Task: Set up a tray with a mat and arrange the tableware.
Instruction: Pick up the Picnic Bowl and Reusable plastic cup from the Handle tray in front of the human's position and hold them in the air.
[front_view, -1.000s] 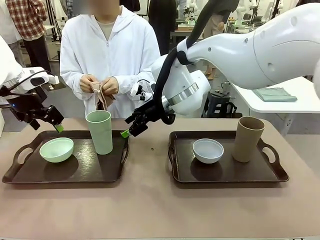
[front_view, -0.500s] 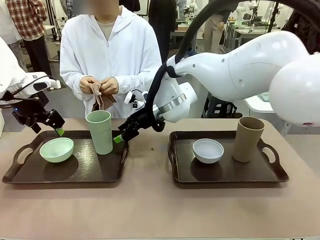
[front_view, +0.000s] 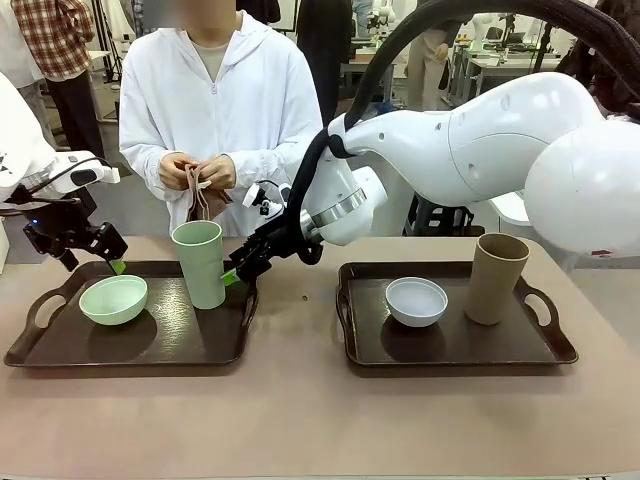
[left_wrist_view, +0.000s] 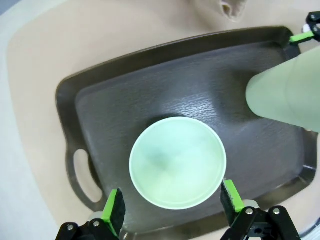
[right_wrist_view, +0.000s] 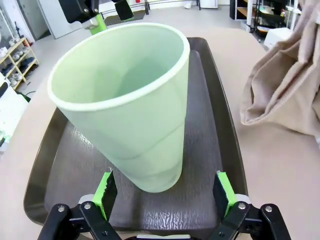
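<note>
Two dark trays lie on the table. The left tray (front_view: 60, 350) holds a mint green bowl (front_view: 113, 299) and a tall pale green cup (front_view: 199, 263). On the right tray (front_view: 455, 345) stand a bluish-white bowl (front_view: 416, 301) and a tan cup (front_view: 496, 278). My left gripper (front_view: 100, 255) hovers open just above and behind the mint bowl (left_wrist_view: 177, 162), its fingers straddling it. My right gripper (front_view: 238, 272) reaches across, open, with the green cup (right_wrist_view: 125, 105) just ahead of its fingertips (right_wrist_view: 105, 187). The person holds a folded tan mat (front_view: 203, 195) in both hands.
The person stands at the far edge behind the left tray. In the right wrist view the mat (right_wrist_view: 290, 85) hangs close beside the tray's rim (right_wrist_view: 227, 125). Bare tabletop lies between the trays and along the near edge.
My right arm has swung left, bringing its gripper from the gap between the trays up to the pale green cup. The left gripper has shifted slightly over the mint bowl.
</note>
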